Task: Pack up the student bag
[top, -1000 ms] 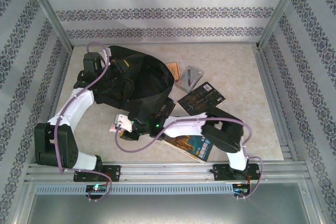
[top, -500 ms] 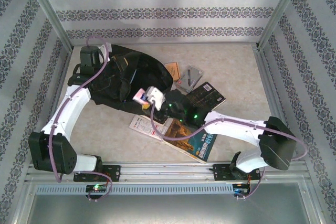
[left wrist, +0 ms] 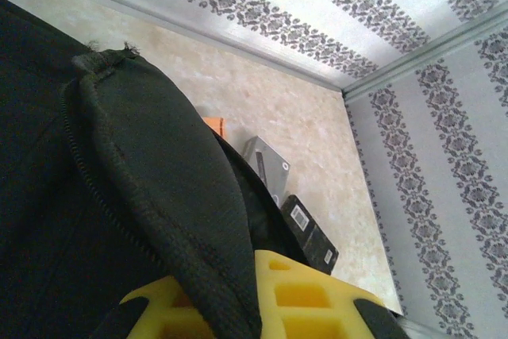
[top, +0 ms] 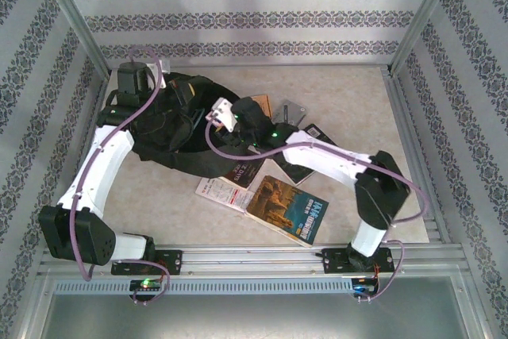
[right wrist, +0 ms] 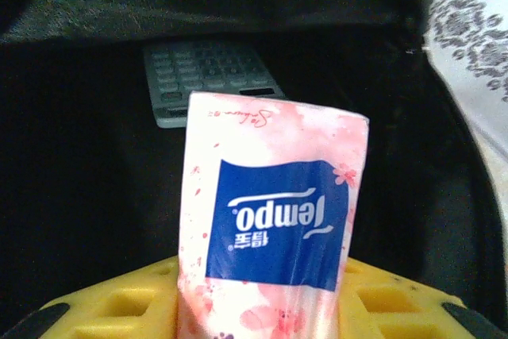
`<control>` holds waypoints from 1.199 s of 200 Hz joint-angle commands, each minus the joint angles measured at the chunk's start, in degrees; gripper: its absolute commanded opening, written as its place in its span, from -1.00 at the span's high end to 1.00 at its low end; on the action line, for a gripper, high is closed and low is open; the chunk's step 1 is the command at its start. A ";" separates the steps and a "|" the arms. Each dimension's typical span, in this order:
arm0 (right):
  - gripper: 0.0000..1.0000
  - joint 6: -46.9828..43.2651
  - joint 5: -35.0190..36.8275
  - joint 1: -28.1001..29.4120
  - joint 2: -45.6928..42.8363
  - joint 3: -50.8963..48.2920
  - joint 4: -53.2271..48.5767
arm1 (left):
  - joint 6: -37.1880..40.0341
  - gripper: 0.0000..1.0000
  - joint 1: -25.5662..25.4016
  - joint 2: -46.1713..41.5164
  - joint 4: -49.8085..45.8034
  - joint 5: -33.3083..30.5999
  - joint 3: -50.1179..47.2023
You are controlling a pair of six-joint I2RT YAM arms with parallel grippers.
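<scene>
The student bag (top: 186, 129), a soft black backpack, lies at the back left with its mouth held open. My left gripper (top: 143, 105) is shut on the bag's rim; in the left wrist view the black stitched edge (left wrist: 151, 172) runs between the yellow fingers (left wrist: 317, 299). My right gripper (top: 218, 113) hovers at the bag's mouth, its fingers around a pink and white tissue pack (right wrist: 274, 220) with a blue label. Past the pack, a grey calculator (right wrist: 210, 81) lies inside the dark bag (right wrist: 79, 188).
On the table right of the bag lie a book with a blue and orange cover (top: 290, 208), a white booklet (top: 221, 190), a black book (top: 317, 136), a grey box (top: 292, 110) and an orange item (top: 262, 105). Patterned walls close in the table.
My right arm has swung from the table's front up and back to the bag's mouth, carrying the tissue pack. The left gripper has lifted the bag's rim slightly.
</scene>
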 commanded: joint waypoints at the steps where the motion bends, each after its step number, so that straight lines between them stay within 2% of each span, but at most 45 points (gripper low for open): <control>1: 0.16 -3.80 1.50 -0.34 5.74 7.16 -10.47 | 1.63 1.00 -1.67 -2.22 2.88 3.20 3.92; 20: 0.12 -3.14 -0.01 -1.08 10.56 13.73 -14.01 | 1.33 1.00 -2.37 -2.40 3.31 4.06 4.36; 47: 0.05 0.37 -4.60 -1.73 15.20 18.97 -11.10 | -0.51 1.00 -3.11 -2.52 5.46 5.21 3.66; 53: -0.03 1.89 -5.85 -2.00 16.03 20.14 -10.17 | -1.06 1.00 -3.07 -2.56 6.12 5.30 3.30; 73: -0.52 5.49 -8.76 -2.22 16.54 19.35 -3.43 | -1.66 1.00 -3.04 -2.44 6.99 4.92 2.41; 92: -0.64 7.42 -12.54 -2.40 14.73 15.27 2.43 | -1.13 1.00 -3.11 -2.54 6.76 3.78 1.93; 112: -0.64 7.84 -14.74 -2.65 11.37 9.76 7.42 | -0.12 1.00 -3.11 -2.36 6.28 2.53 1.50; 140: -0.61 7.09 -15.33 -2.76 2.23 -2.03 16.09 | 1.25 1.00 -3.02 -1.83 6.05 -0.35 0.18; 151: -0.59 7.19 -12.55 -2.53 -1.76 -6.02 18.64 | 1.96 1.00 -3.01 -1.41 6.03 -1.21 -0.41; 158: -0.58 8.15 -8.01 -2.23 -4.15 -7.83 19.32 | 2.23 1.00 -3.10 -1.26 6.18 -1.80 -0.87; 173: -0.56 10.55 -1.82 -2.46 -8.13 -7.94 15.41 | 2.59 1.00 -3.00 -1.49 6.89 -4.61 -2.29; 195: -0.55 10.84 5.81 -2.62 -10.94 -3.31 1.93 | 2.95 1.00 -2.70 -2.52 7.36 -11.63 -4.38; 207: -0.55 9.74 8.58 -2.81 -12.79 -4.56 1.92 | 1.90 1.00 -1.93 -2.90 8.49 -13.26 -5.77; 222: -0.54 11.41 6.72 -4.41 -15.25 -8.32 5.94 | -0.22 1.00 -0.65 -3.53 10.33 -13.93 -7.37; 240: -0.33 20.28 4.46 -7.91 -15.86 -7.96 3.38 | -2.50 1.00 1.42 -4.60 12.53 -14.03 -9.13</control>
